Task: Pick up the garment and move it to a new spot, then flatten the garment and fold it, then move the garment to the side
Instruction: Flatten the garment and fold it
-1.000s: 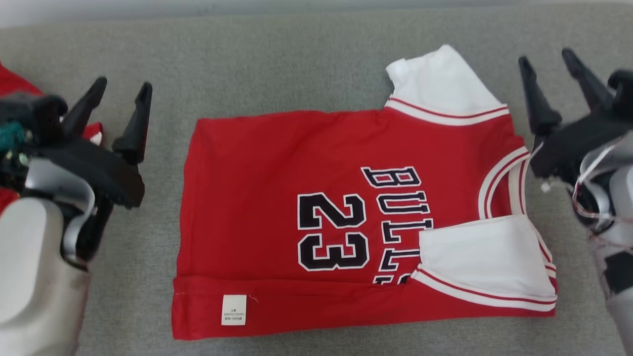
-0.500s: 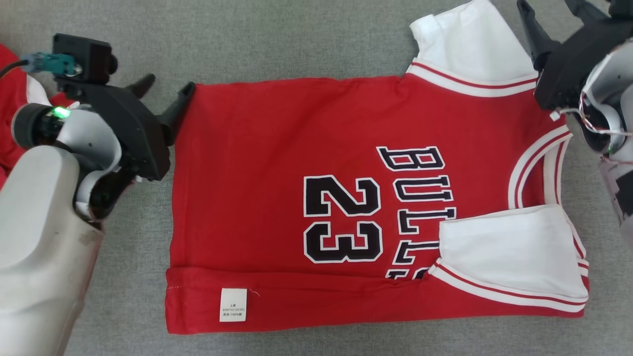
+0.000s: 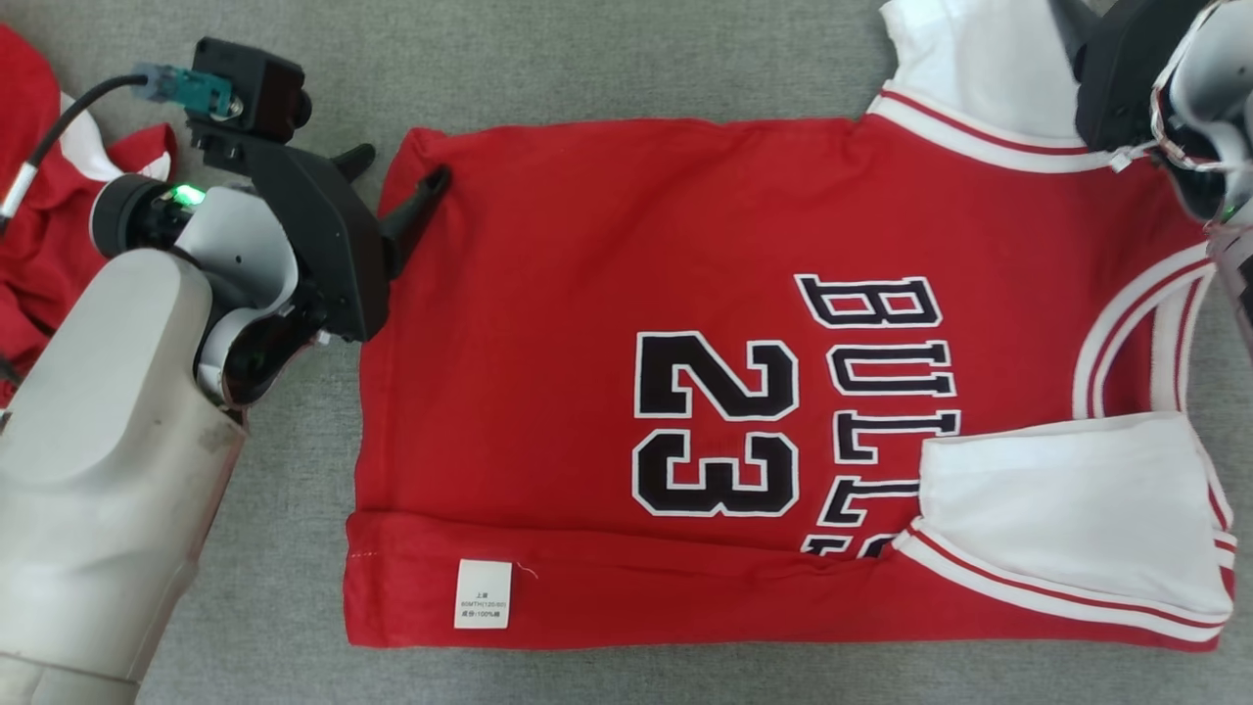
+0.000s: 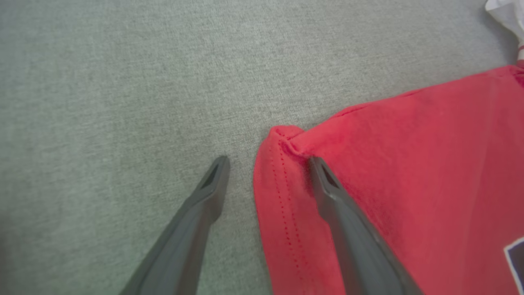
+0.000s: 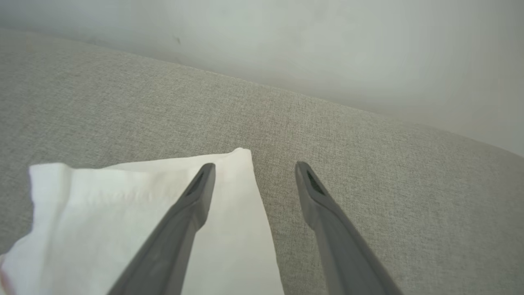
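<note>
The red jersey (image 3: 587, 294), printed "BULLS 23", lies flat on the grey fabric surface (image 3: 587, 59) with white sleeves at the right. The near sleeve (image 3: 1067, 509) is folded over the red front. My left gripper (image 3: 396, 168) is open at the jersey's far left hem corner (image 4: 282, 135); one finger rests over the red cloth and the other over bare grey fabric. My right gripper (image 5: 254, 167) is open at the far white sleeve (image 5: 135, 213), one finger above the sleeve's corner and the other over the grey surface. Its dark housing (image 3: 1121, 59) sits at the head view's top right.
Another red garment (image 3: 39, 245) lies crumpled at the far left, behind my left arm. A white care label (image 3: 484, 593) sits on the jersey's near hem. A pale wall (image 5: 327, 49) rises just beyond the surface's back edge.
The head camera has shifted, so the whole picture has moved. My left gripper has come in to the jersey's far left corner, and my right gripper has moved down over the far sleeve.
</note>
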You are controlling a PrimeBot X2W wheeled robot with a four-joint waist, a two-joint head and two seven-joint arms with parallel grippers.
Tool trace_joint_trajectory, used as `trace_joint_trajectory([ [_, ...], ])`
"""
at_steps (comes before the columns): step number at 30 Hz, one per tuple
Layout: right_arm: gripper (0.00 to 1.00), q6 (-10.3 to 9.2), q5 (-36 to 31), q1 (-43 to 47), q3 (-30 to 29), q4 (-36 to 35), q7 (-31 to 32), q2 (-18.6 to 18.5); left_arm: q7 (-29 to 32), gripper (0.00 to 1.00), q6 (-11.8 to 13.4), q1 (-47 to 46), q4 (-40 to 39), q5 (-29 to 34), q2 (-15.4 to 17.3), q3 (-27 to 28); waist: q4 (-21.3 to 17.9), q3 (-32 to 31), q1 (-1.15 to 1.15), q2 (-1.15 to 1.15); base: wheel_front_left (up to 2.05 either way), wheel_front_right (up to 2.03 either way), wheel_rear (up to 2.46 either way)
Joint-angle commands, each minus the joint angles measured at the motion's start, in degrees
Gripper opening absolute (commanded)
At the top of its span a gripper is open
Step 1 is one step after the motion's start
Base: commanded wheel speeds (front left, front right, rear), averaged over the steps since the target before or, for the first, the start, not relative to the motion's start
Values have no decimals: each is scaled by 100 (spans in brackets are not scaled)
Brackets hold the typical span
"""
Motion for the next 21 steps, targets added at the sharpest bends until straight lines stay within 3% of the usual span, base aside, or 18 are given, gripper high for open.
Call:
trace_joint_trajectory([
  [1,100,-16,40,-94,50,103,45,0,65,100,16,-3,113,-47,-32,-68,92,97,0,-1,0,0,0],
  [3,100,-16,62,-228,94,260,52,17,134,100,16,-49,186,-138,-94,-153,134,146,0,-1,0,0,0],
  [4,100,-16,61,-286,127,335,66,20,134,81,17,-84,221,-181,-120,-176,153,170,0,-1,0,0,0],
  [5,100,-16,74,-330,156,410,88,36,145,25,16,-110,261,-235,-153,-187,167,186,0,-1,0,0,0],
  [6,100,-16,93,-370,185,483,99,58,153,0,13,-134,279,-293,-191,-203,179,201,0,-1,0,0,0],
  [21,100,-16,-38,-887,505,1401,239,157,-148,0,13,-582,85,-536,-308,-529,442,360,0,-1,0,0,0],
])
